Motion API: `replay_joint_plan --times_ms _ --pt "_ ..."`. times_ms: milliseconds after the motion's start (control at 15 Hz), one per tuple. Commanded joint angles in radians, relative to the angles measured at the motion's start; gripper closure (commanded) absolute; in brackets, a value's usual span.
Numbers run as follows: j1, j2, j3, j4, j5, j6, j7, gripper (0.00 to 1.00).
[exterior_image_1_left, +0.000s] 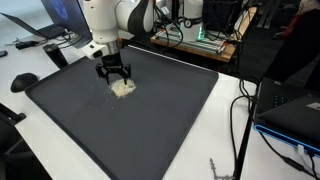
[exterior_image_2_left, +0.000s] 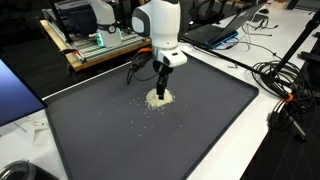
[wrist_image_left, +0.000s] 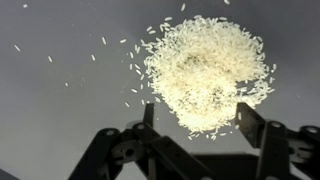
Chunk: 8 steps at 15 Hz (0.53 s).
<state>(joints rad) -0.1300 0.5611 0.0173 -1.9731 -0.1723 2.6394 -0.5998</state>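
Above dark mat (exterior_image_1_left: 160, 125) on table (exterior_image_1_left: 228, 120), my hand (wrist_image_left: 197, 112) hung just over rice pile (wrist_image_left: 205, 68). Fingers (wrist_image_left: 250, 118) stood wide apart, gripping nothing. Pile lay on mat toward far side, not touching hand. Loose grains (wrist_image_left: 105, 45) lay scattered left of pile in wrist view.

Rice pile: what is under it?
The rice pile lies on a dark grey mat, with loose grains scattered beside it. The open gripper hangs right above. The patch of mat beneath the heap is covered by rice, so whatever is there cannot be seen.
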Motion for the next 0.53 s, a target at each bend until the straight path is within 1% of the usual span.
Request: replay_joint_plan --times_ms 0,67,200,333,467 --pt "0.039 -0.066 -0.040 -0.015 0.000 -0.080 0.188 0.00" --pt "0.037 -0.079 -0.039 -0.019 0.012 -0.096 0.232 0.00" --pt "0.075 -0.105 -0.073 -0.034 -0.013 -0.093 0.370 0.00" --pt "0.133 -0.129 -0.119 -0.050 -0.062 -0.086 0.516 0.00" --pt "0.196 -0.144 -0.162 -0.054 -0.131 -0.104 0.638 0.00"
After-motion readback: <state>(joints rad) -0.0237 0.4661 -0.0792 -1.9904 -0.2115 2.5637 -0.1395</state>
